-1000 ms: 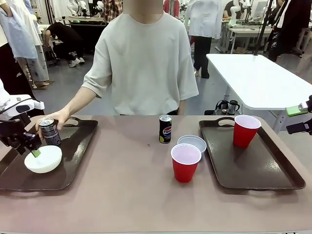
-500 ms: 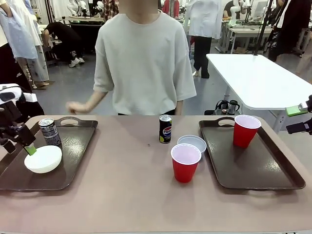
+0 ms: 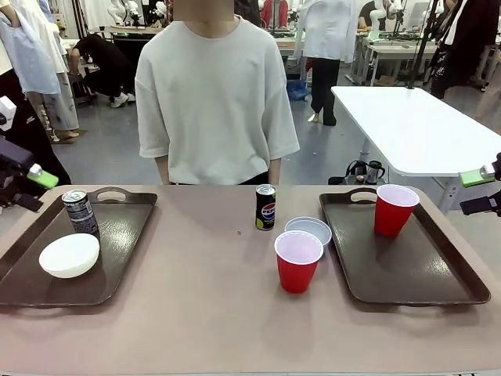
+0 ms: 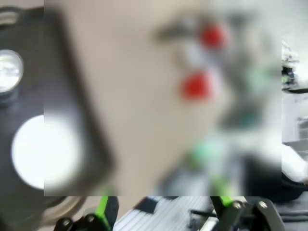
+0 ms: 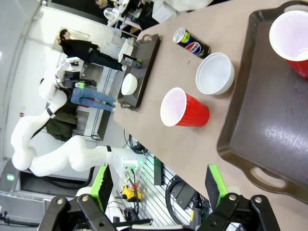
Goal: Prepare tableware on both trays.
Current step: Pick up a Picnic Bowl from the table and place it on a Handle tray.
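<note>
Since the earlier frames the left gripper [image 3: 31, 190] had lifted off the white bowl [image 3: 70, 254] and drawn back to the table's [image 3: 203, 313] left edge. The person [image 3: 215, 102] had taken the hand from the can [image 3: 80, 211] and stood back.

- **Left gripper:** jaws spread wide, nothing between them.
- **Right gripper [image 3: 479, 192]:** jaws likewise apart and empty, poised off the right edge, near the right tray [image 3: 423, 274].
- **Left tray [image 3: 117, 258]:** white bowl toward its left side, can upright just behind the bowl.
- **Right tray:** one red cup [image 3: 394, 209] stood upright at its far end.
- **Bare table between the trays:** second can [image 3: 265, 207] upright, second bowl [image 3: 308, 230] near it, and second red cup [image 3: 297, 261] just in front of that bowl.
</note>
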### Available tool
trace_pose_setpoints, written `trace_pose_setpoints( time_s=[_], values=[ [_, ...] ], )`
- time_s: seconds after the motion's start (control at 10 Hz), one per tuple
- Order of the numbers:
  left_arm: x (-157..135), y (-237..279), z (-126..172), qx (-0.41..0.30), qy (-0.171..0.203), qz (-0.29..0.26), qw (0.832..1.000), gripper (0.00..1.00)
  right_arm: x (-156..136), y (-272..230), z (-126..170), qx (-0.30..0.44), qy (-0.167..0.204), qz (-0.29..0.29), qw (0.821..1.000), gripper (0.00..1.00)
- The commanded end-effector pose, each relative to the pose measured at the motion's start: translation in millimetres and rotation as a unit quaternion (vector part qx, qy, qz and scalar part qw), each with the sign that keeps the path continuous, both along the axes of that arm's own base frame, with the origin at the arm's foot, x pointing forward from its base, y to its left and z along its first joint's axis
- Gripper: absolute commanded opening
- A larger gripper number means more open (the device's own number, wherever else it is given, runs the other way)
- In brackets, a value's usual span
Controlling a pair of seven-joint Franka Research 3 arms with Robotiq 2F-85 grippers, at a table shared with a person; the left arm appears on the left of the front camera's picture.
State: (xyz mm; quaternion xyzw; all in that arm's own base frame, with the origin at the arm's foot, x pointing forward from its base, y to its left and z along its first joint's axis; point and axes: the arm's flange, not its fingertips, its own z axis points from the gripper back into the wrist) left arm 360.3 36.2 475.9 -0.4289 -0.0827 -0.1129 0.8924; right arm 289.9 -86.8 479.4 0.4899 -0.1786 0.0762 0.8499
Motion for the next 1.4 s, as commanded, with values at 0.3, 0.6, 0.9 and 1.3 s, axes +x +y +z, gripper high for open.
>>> trace_pose_setpoints(
  time_s=[0.3, 0.6, 0.9, 1.3],
  values=[
    [13.0, -0.7, -21.1, -0.073, 0.048, 0.024, 0.996, 1.00, 2.3, 0.5, -2.0, 0.014, -0.013, 0.002, 1.000, 1.00],
    [13.0, -0.7, -21.1, -0.073, 0.048, 0.024, 0.996, 1.00, 2.3, 0.5, -2.0, 0.014, -0.013, 0.002, 1.000, 1.00],
    [13.0, -0.7, -21.1, -0.073, 0.048, 0.024, 0.996, 1.00, 2.3, 0.5, -2.0, 0.014, -0.013, 0.002, 1.000, 1.00],
    [13.0, -0.7, -21.1, -0.073, 0.048, 0.024, 0.996, 1.00, -4.4, 33.5, 27.5, -0.163, -0.010, -0.027, 0.986, 1.00]
  ],
)
